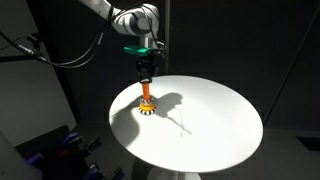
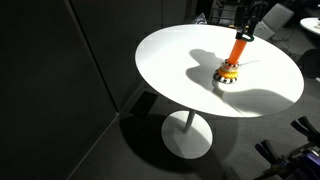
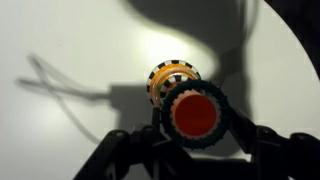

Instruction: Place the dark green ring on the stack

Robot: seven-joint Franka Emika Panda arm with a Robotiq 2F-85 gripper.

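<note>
In the wrist view the dark green ring [image 3: 222, 130] sits between my gripper's [image 3: 198, 124] two black fingers, and it encircles the red-orange top of the stack's peg [image 3: 195, 112]. The stack's orange rings and black-and-white striped base [image 3: 170, 72] show just beyond it. The gripper is shut on the ring. In both exterior views the gripper [image 1: 146, 68] [image 2: 243, 28] hangs straight over the stack [image 1: 147, 102] [image 2: 230, 68], at the peg's top. The ring is too small to make out there.
The stack stands on a round white table [image 1: 220, 110] [image 2: 180, 50] on a single pedestal, with dark walls and floor around it. Black cables hang behind the arm [image 1: 60, 55]. Equipment lies on the floor near the table's edge [image 1: 60, 150].
</note>
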